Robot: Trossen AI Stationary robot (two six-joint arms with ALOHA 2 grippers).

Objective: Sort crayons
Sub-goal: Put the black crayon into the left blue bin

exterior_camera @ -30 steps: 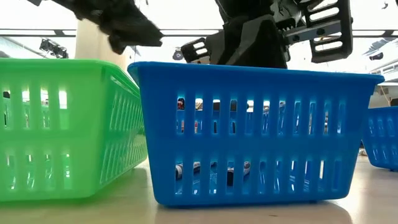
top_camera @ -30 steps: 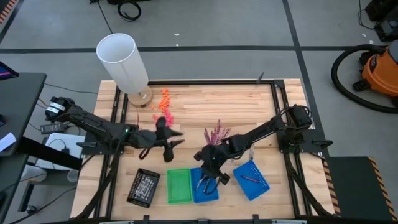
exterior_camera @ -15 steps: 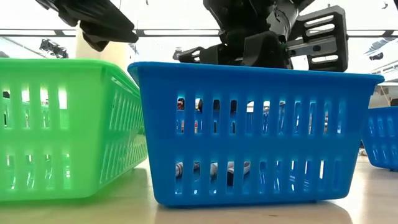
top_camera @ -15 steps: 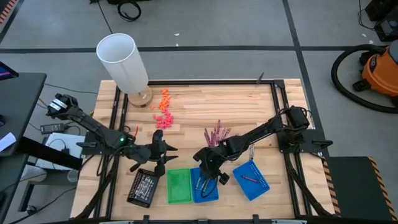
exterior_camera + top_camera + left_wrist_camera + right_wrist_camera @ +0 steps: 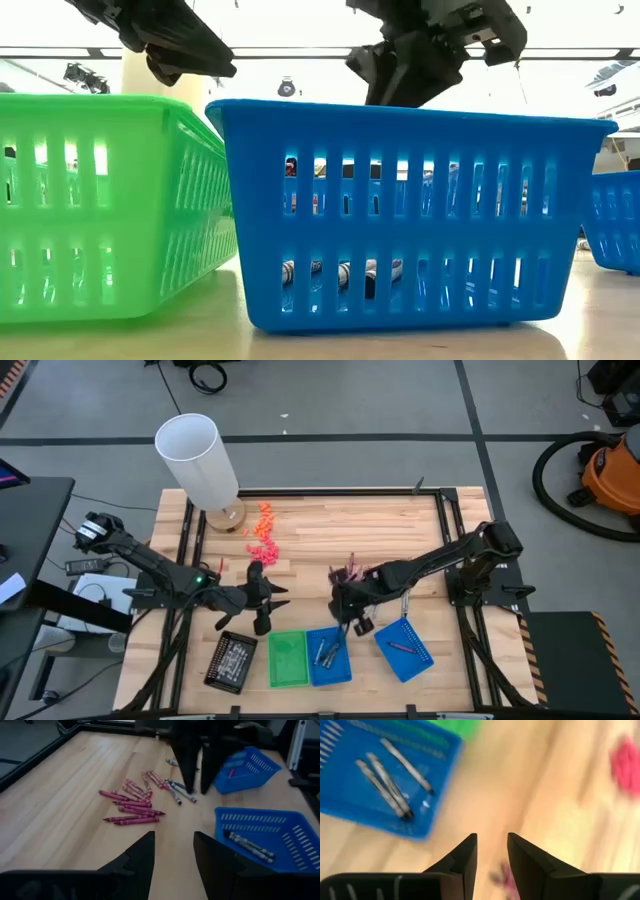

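Magenta-pink crayons (image 5: pixel 350 572) lie loose in a pile on the wooden table; the left wrist view shows them (image 5: pixel 132 807) with a few silver-grey crayons (image 5: pixel 177 790) beside them. Three silver-grey crayons (image 5: pixel 390 775) lie in the middle blue tray (image 5: pixel 330 668). One magenta crayon (image 5: pixel 400 647) lies in the right blue tray (image 5: pixel 415 660). My right gripper (image 5: pixel 352 615) is open and empty, pointing down between the pile and the middle blue tray. My left gripper (image 5: pixel 272 600) is open and empty, above the table left of the pile.
A green tray (image 5: pixel 287 658) and a black tray (image 5: pixel 231 660) stand left of the blue ones at the near edge. A white cylinder (image 5: pixel 198 460) stands at the far left, with orange and pink bits (image 5: pixel 264 535) beside it. Bare wood lies at the far right.
My right gripper has risen out of the middle blue tray and gone toward the table's far edge, to the crayon pile. My left gripper has shifted a little toward the near edge and back.
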